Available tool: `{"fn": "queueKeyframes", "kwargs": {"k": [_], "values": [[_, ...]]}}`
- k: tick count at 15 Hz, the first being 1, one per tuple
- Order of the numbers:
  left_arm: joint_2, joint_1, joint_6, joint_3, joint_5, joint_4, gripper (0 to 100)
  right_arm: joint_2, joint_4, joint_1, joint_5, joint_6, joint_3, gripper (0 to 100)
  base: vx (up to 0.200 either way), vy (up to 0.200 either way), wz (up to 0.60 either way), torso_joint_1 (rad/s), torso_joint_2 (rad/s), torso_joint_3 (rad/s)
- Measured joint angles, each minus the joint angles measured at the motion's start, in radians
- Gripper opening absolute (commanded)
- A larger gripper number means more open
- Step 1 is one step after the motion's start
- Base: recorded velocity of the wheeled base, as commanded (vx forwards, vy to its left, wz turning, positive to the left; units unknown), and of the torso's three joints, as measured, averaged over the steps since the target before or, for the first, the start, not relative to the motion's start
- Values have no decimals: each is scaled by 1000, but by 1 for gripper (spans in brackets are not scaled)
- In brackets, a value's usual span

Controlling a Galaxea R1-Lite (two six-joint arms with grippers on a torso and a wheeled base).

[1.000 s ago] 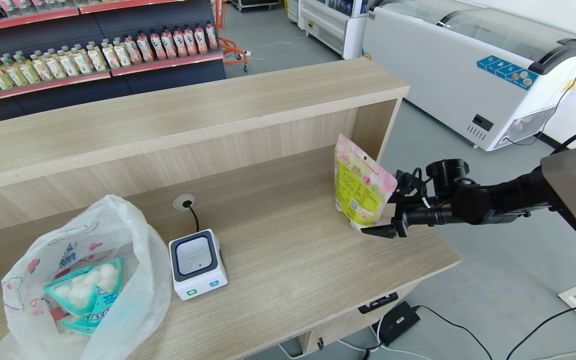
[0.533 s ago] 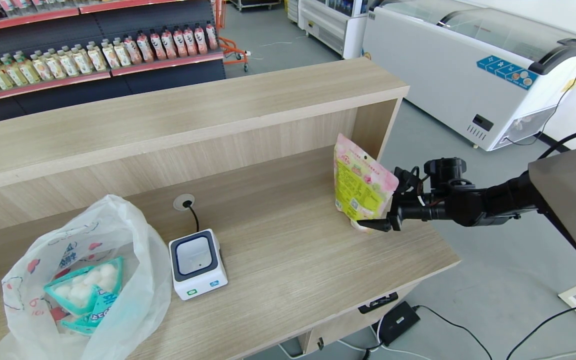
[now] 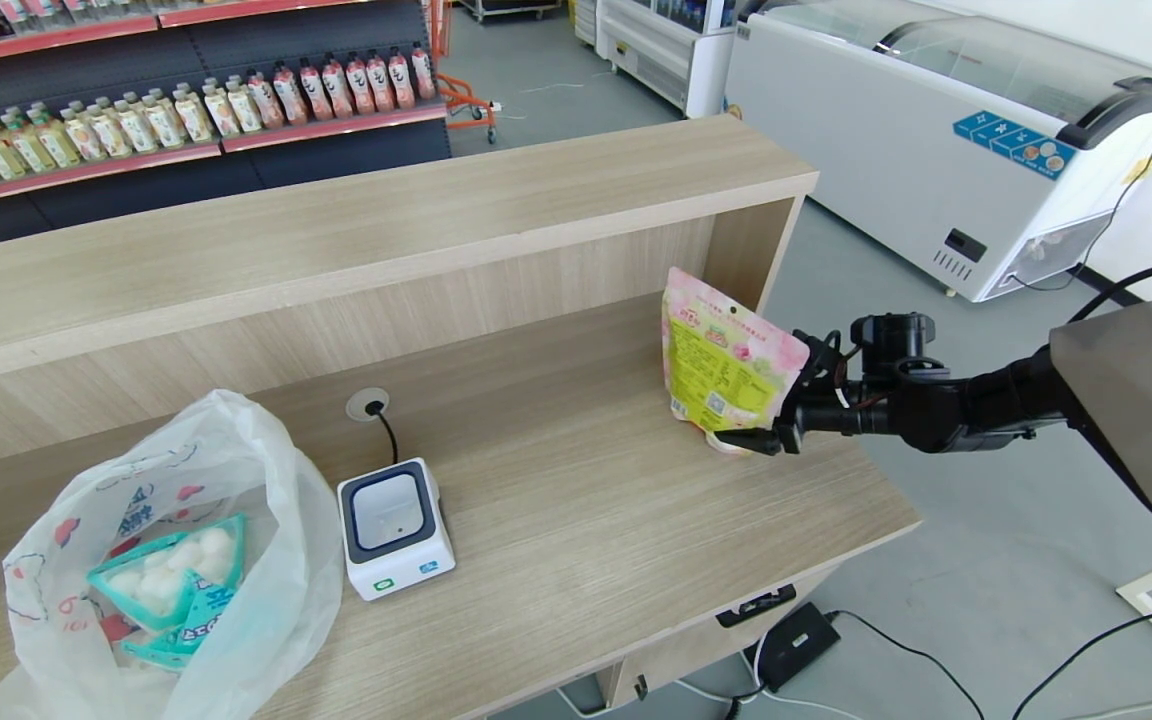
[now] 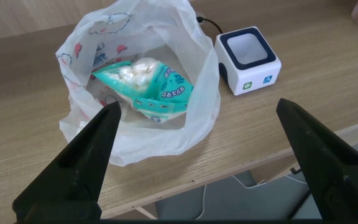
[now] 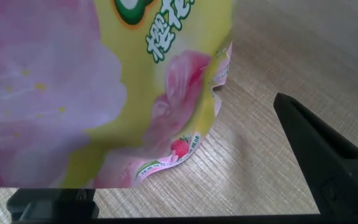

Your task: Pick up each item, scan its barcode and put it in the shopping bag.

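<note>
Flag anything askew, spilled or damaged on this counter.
The yellow-pink pouch at the counter's right end stands tilted rather than upright, with the open right end effector around it. Nothing looks spilled or torn; the shopping bag and scanner sit normally.

We hold our right arm [image 3: 976,410] stretched out roughly level, reaching forward and toward our left, with the wrist in line with the forearm. Our right gripper [image 3: 766,425] stands with its jaws parted, its fingers [image 5: 328,168] well apart. Our left gripper [image 4: 197,155] faces mostly forward and slightly downward, its two fingers [image 4: 79,168] spread wide
</note>
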Motion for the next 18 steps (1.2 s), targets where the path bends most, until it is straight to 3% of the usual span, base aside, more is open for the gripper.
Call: {"fn": "queueKeyframes", "kwargs": {"k": [8,9,18], "values": [[0,0,0,0,0,0,100,52,-1,-12,14,6,-66,100,0,0,0,0,0,0],[0,0,0,0,0,0,100,61,-1,-12,20,8,-78,0,0,0,0,0,0,0],[0,0,0,0,0,0,100,99,-1,-10,41,20,-122,0,0,0,0,0,0,0]]}}
